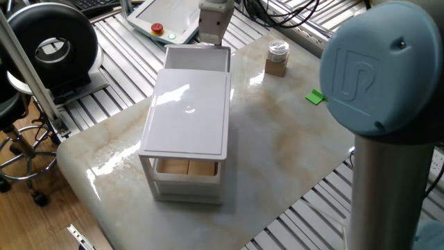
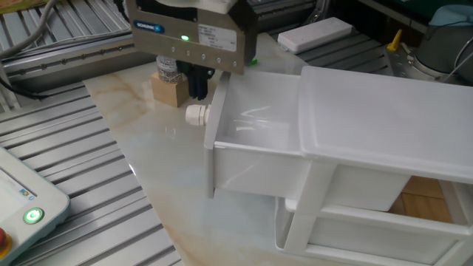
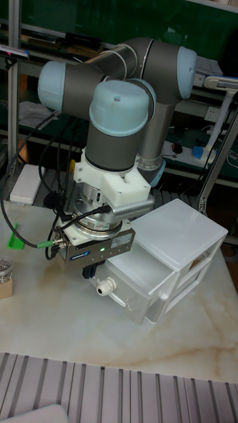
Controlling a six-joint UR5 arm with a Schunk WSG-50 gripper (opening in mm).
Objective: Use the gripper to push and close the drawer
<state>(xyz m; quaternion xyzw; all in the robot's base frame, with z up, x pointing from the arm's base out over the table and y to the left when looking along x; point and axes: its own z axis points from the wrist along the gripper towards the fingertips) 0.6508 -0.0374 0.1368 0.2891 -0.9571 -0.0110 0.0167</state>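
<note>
Hand (image 2: 199, 83) just behind drawer (image 2: 255, 144) front, above knob (image 2: 196, 114); fingers close together, gripping nothing. Drawer pulled out of cabinet (image 1: 186, 128), far end of tabletop (image 1: 291, 139). Risk: pushing high on thin rim, slipping over the edge or shoving whole cabinet. Fingertips partly hidden; contact with front unclear.

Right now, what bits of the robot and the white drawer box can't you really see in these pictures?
- End effector fingertips: in the other fixed view its body covers most of them, so open or shut is unclear; in the tall fixed view they are dark and tiny.
- Whether it touches the drawer: no view shows the gap.
- Lower compartments: something tan shows inside in one fixed view, but the cabinet frame hides what it is.
- Jar contents: silvery bits show, but too small to name.
</note>
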